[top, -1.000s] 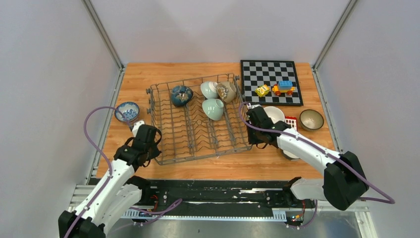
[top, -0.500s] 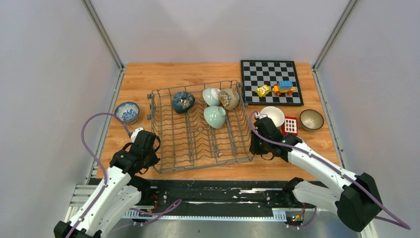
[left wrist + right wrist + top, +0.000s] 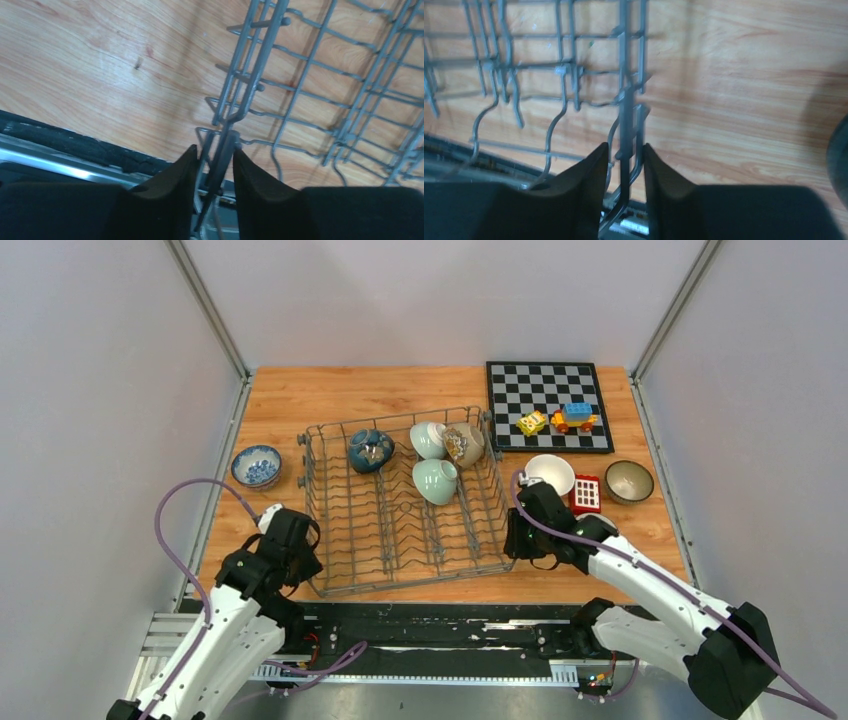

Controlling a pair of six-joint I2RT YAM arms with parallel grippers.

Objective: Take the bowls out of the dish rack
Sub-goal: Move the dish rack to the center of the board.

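Dish rack (image 3: 385, 535), grey wavy-pronged wire

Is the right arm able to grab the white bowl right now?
Probably not yet: the right hand is still opening around a dish rack wire. The white bowl sits just beyond it, nothing between, so lifting clear first should do.

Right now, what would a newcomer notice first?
The grey wire dish rack fills the table's middle, four bowls tipped at its far end. Left gripper and right gripper each straddle a side wall near its front corners. A chessboard with toy blocks sits far right.
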